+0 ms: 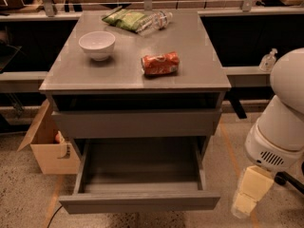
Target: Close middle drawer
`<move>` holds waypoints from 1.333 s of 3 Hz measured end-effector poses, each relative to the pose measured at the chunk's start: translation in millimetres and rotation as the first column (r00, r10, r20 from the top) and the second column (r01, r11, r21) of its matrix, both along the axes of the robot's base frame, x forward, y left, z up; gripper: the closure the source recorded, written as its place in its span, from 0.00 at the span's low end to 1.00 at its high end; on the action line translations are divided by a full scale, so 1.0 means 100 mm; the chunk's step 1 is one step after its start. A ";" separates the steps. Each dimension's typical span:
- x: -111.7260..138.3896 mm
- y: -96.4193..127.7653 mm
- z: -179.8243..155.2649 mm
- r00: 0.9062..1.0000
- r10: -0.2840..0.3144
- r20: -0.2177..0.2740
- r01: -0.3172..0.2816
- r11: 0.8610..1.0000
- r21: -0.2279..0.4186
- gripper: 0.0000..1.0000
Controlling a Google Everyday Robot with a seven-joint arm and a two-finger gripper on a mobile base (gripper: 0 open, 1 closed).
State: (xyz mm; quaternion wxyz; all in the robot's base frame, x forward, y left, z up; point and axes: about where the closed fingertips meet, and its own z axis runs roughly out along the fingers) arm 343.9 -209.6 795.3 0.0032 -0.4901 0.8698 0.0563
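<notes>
The middle drawer [140, 202] stands pulled out at 6 o'clock, hiding anything beneath. The gripper [247, 198] hangs at 4 o'clock, apart from it; released or clenched, I cannot tell.

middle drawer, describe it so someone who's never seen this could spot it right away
Find the grey cabinet with a bowl and an orange can on top; the gripper hangs low at its right. Under the top drawer sits the middle drawer. Unlike that one, barely open, it is pulled far out, its grey inside showing.
</notes>
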 end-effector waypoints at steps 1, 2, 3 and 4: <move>0.00 0.00 0.00 1.000 0.000 0.001 0.000 1.000 0.000 0.00; -0.01 0.11 -0.22 0.999 -0.007 -0.038 0.007 1.000 0.018 0.00; -0.14 0.30 -0.64 0.995 -0.030 -0.095 0.037 0.997 0.074 0.00; -0.24 0.47 -1.10 0.986 -0.068 -0.153 0.086 0.989 0.119 0.00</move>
